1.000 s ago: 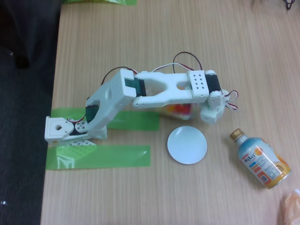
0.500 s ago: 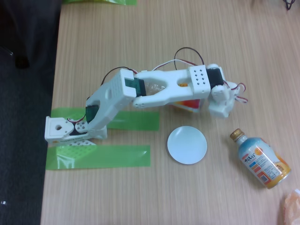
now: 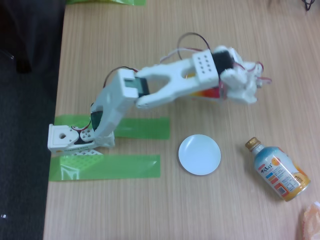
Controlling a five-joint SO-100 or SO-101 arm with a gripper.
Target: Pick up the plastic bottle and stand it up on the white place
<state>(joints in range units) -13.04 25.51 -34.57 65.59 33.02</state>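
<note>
Plastic bottle [image 3: 207, 93] mostly hidden beneath the white arm [image 3: 165, 85], only a red-orange-yellow label strip visible, well apart from the white disc [image 3: 199, 154]. End effector [image 3: 242, 92] at the bottle; clamped on it. Blue-and-orange bottle [image 3: 277, 170] lying flat, contents and writing unreadable. Wooden worktop [image 3: 150, 30], green tape strips [image 3: 105, 166].

The white arm [image 3: 165, 85] reaches from its base at the surface's left edge rightward, wrist raised; the gripper [image 3: 242, 90] is visible at its right end.
</note>
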